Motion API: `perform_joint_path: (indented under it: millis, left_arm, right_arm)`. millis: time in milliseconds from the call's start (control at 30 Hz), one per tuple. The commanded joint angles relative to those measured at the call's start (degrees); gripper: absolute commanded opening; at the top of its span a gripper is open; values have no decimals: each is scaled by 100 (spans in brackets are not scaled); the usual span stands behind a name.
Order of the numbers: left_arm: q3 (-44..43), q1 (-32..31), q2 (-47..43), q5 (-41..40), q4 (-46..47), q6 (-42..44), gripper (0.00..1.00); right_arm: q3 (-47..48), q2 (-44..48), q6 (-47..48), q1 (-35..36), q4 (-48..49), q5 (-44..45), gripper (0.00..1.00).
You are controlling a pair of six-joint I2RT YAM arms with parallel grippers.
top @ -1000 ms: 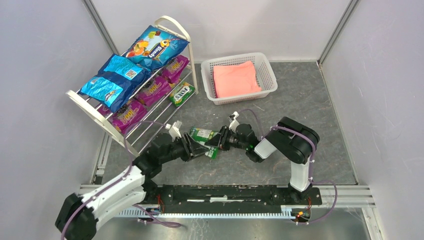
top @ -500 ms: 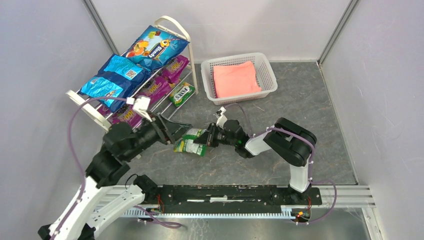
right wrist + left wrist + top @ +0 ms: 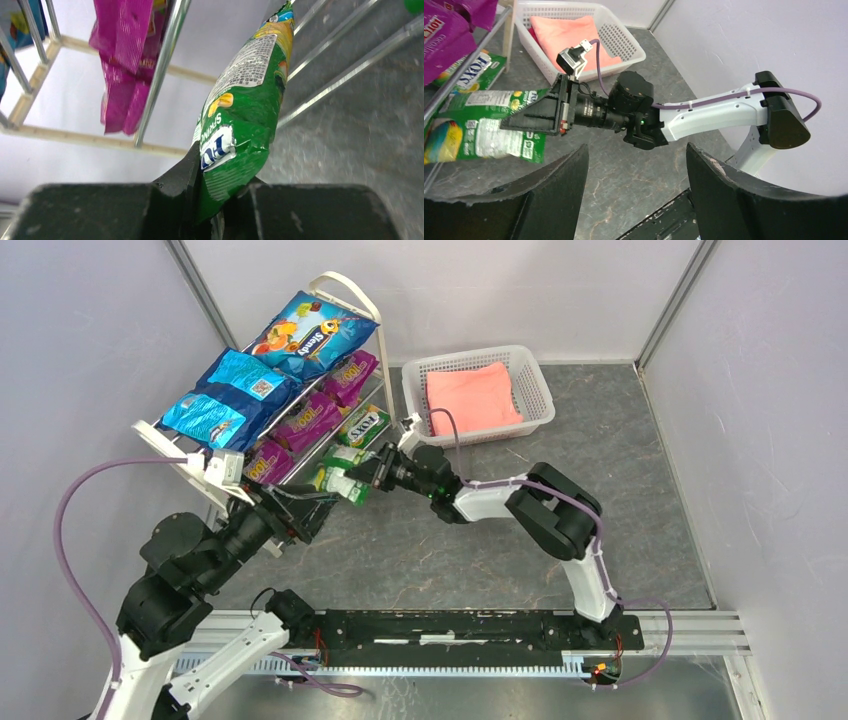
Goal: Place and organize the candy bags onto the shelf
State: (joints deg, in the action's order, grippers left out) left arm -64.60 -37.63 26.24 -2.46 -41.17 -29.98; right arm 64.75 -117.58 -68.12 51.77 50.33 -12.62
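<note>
The cream shelf (image 3: 349, 287) stands at the far left. It holds the large blue bag (image 3: 310, 335), one other blue bag (image 3: 245, 375), three purple bags (image 3: 305, 420) and one green-and-white bag (image 3: 362, 427) on the low tier. My right gripper (image 3: 358, 478) is shut on another green-and-white bag (image 3: 338, 480) and holds it at the shelf's low front rods. In the right wrist view the bag (image 3: 240, 115) stands out of the jaws toward the rods (image 3: 165, 65). My left gripper (image 3: 305, 512) is open and empty, just in front of the shelf.
A white mesh basket (image 3: 415, 405) with a folded pink cloth (image 3: 472, 398) stands right of the shelf, close behind the right arm. In the left wrist view the right arm (image 3: 709, 112) stretches across the grey floor. Pale walls close both sides.
My right gripper has carried the green-and-white bag left and away from me, up to the shelf. My left arm has pulled back to the left, away from the bag.
</note>
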Motion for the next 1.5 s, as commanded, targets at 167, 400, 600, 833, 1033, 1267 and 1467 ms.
perform_joint_path:
  millis: [167,400,600,833,1033,1267,1467]
  left_arm:
    - [-486,1,-116,-336,-407,643,79]
    - [-624,-16,-230,-474,-544,675,82]
    - [-624,-43,-265,-475,-560,591,82]
    - [-665,-60,-266,-499,-574,598,82]
    - [-678,-69,-257,-514,-628,599,82]
    - [-677,-78,-210,-520,-618,605,83]
    - [-677,-86,-159,-507,-608,607,83]
  right_arm:
    - [2302,-1427,-142,105,-11,736,18]
    - [3580,-2273,83,269,-428,1226,17]
    - [4173,-2575,503,400,-799,1843,18]
    - [4858,-3112,572,409,-858,2115,18]
    - [5585,-3603,551,419,-1063,2224,19]
    - [5562,-3706,641,401,-1226,2439,19]
    - [5260,-3592,620,378,-1419,2492,29]
